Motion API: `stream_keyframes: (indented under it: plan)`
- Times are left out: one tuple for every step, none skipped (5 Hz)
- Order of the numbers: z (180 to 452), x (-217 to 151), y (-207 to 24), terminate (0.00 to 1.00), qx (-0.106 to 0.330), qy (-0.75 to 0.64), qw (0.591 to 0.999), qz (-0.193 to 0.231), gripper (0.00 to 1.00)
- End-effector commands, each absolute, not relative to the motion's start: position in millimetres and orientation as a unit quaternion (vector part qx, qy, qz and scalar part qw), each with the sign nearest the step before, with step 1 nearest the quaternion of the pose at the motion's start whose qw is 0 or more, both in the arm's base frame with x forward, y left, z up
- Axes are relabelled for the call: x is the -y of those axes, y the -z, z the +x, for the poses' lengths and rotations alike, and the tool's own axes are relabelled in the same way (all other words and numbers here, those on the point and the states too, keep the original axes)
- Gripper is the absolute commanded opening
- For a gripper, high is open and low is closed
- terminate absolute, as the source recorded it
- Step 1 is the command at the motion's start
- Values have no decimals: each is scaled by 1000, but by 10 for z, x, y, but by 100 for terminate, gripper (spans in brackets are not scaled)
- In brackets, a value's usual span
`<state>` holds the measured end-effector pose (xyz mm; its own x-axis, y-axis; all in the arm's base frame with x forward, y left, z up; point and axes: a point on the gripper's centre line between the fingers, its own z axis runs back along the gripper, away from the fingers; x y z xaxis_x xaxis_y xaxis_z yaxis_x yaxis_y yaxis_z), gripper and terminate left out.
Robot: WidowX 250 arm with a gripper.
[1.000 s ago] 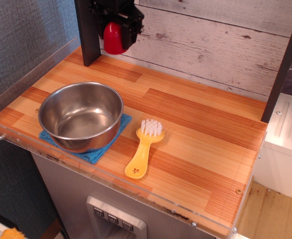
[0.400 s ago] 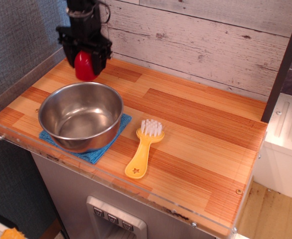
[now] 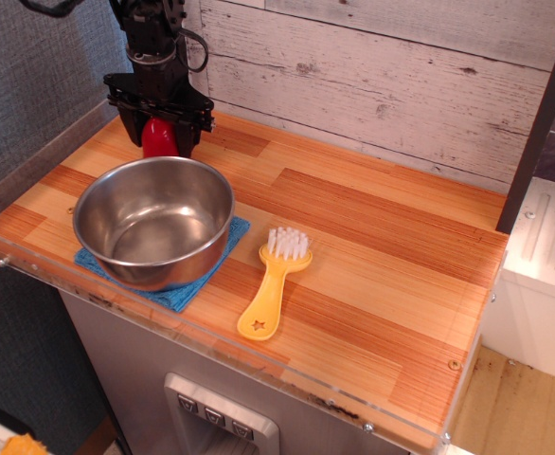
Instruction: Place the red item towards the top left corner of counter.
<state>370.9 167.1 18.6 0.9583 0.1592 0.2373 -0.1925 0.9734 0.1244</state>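
The red item (image 3: 159, 139), a small glossy red dome, is at the counter's (image 3: 372, 237) far left corner, just behind the steel bowl. My gripper (image 3: 160, 128) comes down from above, with a black finger close on each side of the dome. It looks shut on the dome. The dome's base is at or just above the wood. The bowl's rim hides whether it touches.
A steel bowl (image 3: 153, 220) sits on a blue cloth (image 3: 187, 284) at the front left. A yellow brush (image 3: 274, 282) lies near the middle front. The white plank wall (image 3: 382, 76) runs along the back, with a dark post (image 3: 533, 133) at the right. A clear acrylic rim (image 3: 31, 171) edges the counter.
The gripper carried the red item from high against the back wall to the left and down. It is now low at the far left corner behind the bowl.
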Motion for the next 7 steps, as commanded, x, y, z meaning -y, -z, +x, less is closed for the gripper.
stream_keyframes:
  plan:
    - [3655, -1620, -283, 0, 124, -104, 986, 47, 100]
    - [3685, -1652, -469, 0, 135, -115, 983, 37, 100]
    - [3794, -1640, -768, 0, 162, -115, 980, 31, 100]
    - [4017, -1624, -1273, 0, 204, -106, 972, 37, 100]
    - [4115, -1407, -1686, 0, 207, -63, 975, 51, 100]
    - [4100, -963, -1785, 0, 198, -6, 980, 25, 100]
    - [3984, -715, -1713, 0, 186, 4, 982, 33, 100]
